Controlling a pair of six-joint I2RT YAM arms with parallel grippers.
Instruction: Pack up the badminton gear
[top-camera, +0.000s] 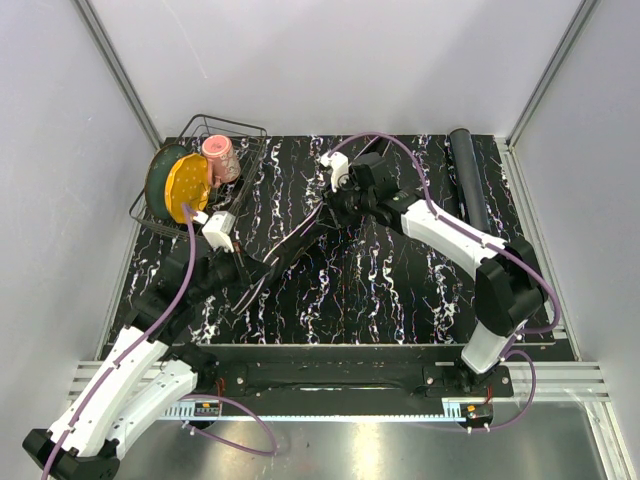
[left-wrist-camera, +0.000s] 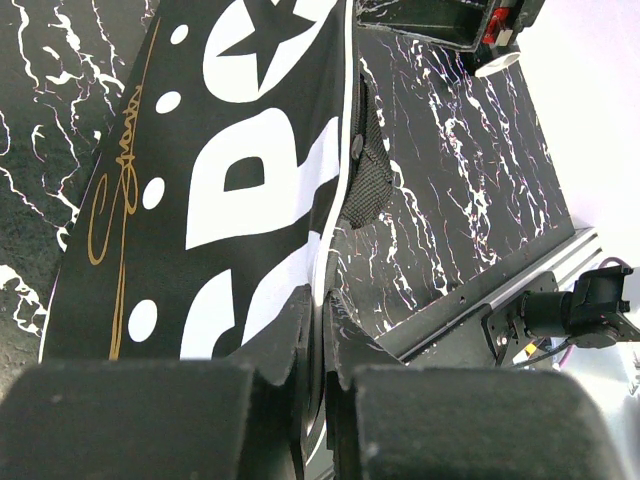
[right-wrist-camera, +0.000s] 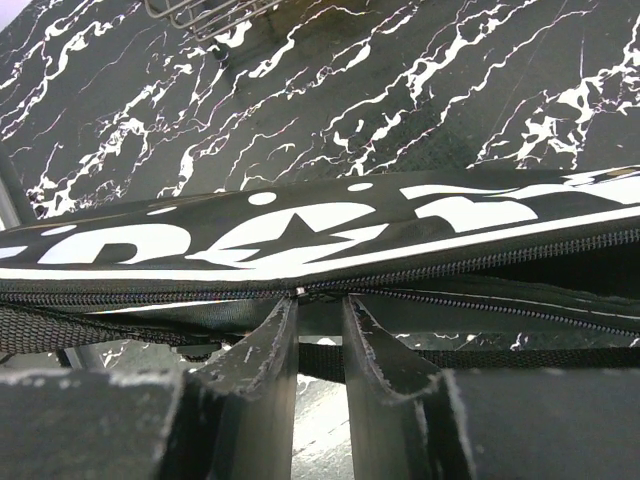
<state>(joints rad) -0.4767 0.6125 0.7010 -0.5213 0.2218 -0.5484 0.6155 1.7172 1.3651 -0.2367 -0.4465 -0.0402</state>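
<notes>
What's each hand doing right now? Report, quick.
Left hand: closed, pinching the edge of the bag.
Right hand: fingers narrowly apart at the bag's zipper; grip cannot be told.

One bag (right-wrist-camera: 300, 240), one tube (top-camera: 467, 175), two plates (top-camera: 187, 185), one cup (top-camera: 221, 157).

You have a bag (left-wrist-camera: 250, 200) of smooth black cloth with a slight sheen, printed in flat white and thin gold. At its edge are a coarse mesh patch (left-wrist-camera: 370, 185), a fine-toothed zip (right-wrist-camera: 480, 262) and a woven webbing strap (right-wrist-camera: 100, 325). Under the bag the table (top-camera: 400, 290) looks like polished black stone veined white. At the bag's zip the right gripper (right-wrist-camera: 320, 305) has matt black fingers (right-wrist-camera: 255, 370), scuffed rough along their edges. Beyond the bag stand a thin metal-wire basket (top-camera: 245, 135) and a matt black tube (top-camera: 467, 175).
</notes>
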